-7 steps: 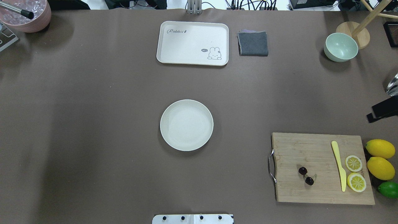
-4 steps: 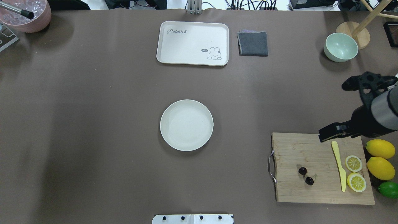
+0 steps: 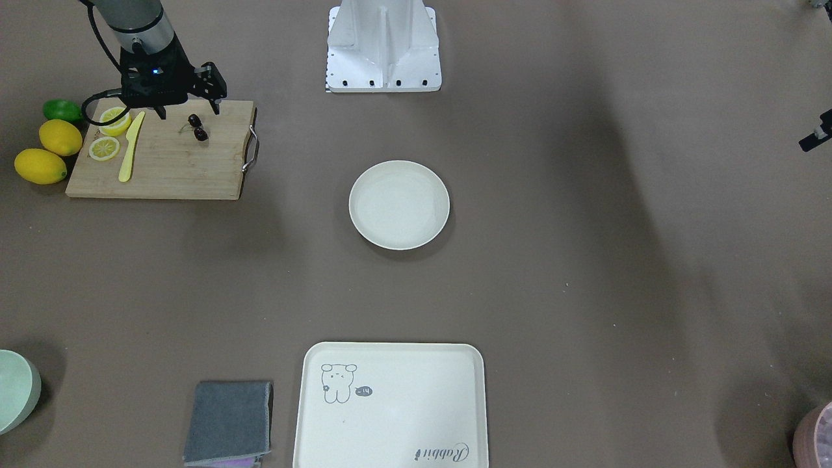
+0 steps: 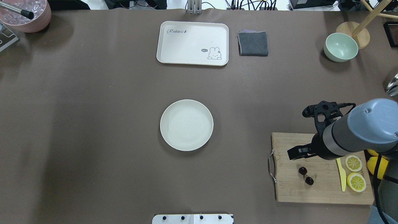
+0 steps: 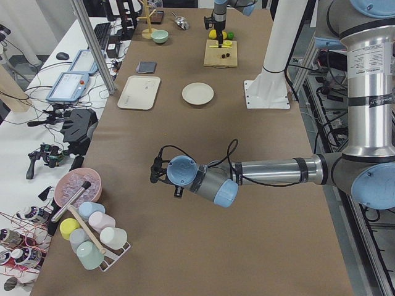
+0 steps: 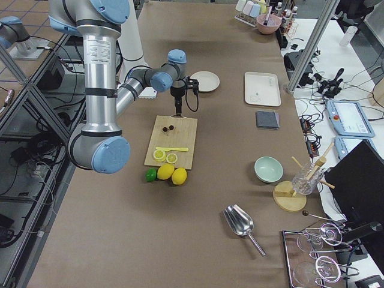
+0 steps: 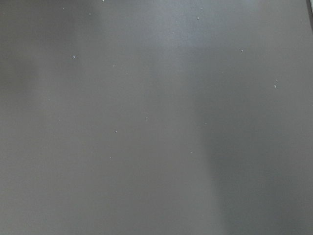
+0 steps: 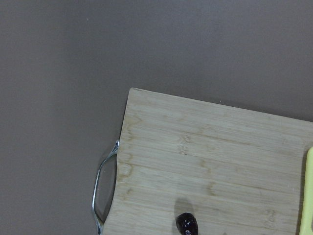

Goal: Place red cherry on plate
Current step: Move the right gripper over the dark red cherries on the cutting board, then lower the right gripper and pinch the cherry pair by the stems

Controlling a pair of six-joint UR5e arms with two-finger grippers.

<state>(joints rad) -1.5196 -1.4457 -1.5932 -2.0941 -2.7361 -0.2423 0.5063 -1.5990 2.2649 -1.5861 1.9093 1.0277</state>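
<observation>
Since the earlier overhead frames the right arm [image 4: 357, 133] has swung in from the right edge, across the far side of the cutting board [image 4: 323, 189] at lower right. Nothing else on the tabletop [image 4: 93, 124] has shifted. The plate [image 4: 186, 125] sits empty at mid-frame, well apart from the board. The right tool [image 4: 299, 153] hangs over the board's upper left part, just above the cherries [image 4: 303, 170] in the frame; it is wide open. The cherries lie on the board, untouched. They are tiny and round, so they may roll or skid if the tool lands off-centre. A pinch on one fruit or a stem alone could let the pair slip off over bare tabletop short of the plate.
</observation>
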